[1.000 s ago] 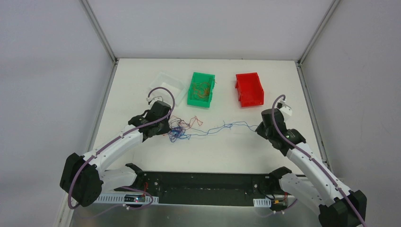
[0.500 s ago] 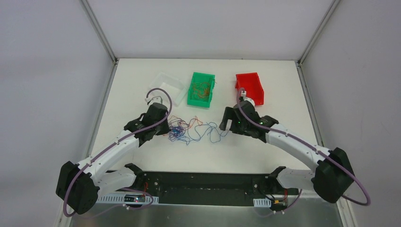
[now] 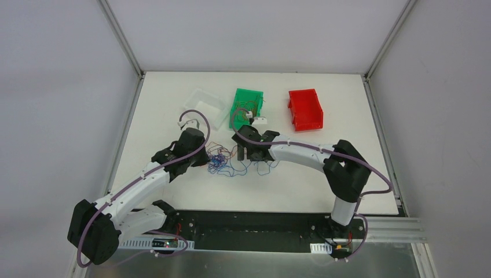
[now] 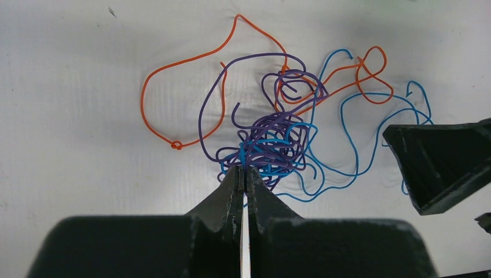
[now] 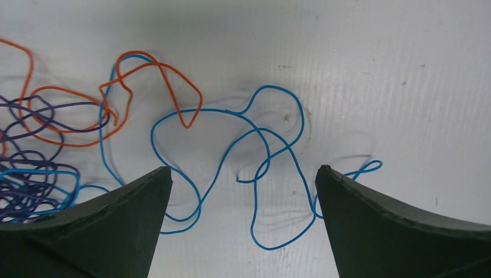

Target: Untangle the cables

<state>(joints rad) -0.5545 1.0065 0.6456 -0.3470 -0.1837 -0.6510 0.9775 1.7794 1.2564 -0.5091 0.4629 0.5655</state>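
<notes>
The cables [image 4: 272, 145] are thin orange, blue and purple wires bunched in a knot on the white table, with loose orange and blue loops spreading away from it. My left gripper [image 4: 244, 169] is shut on the near edge of the purple-blue knot. In the top view the knot [image 3: 223, 161] lies between the left gripper [image 3: 205, 160] and the right gripper [image 3: 255, 157]. My right gripper [image 5: 243, 169] stands wide open just above slack blue loops [image 5: 272, 174], holding nothing. One of its fingers [image 4: 440, 162] shows at the right of the left wrist view.
A green bin [image 3: 249, 91] with more thin wires in it stands just behind the right wrist. A red bin [image 3: 305, 121] stands to its right and a clear tray [image 3: 205, 104] to its left. Walls close the table at the back and both sides.
My right gripper has let go of the blue strand, opened wide and swung left to the tangle. The stretched blue strand has fallen slack into loops. The left arm has barely moved.
</notes>
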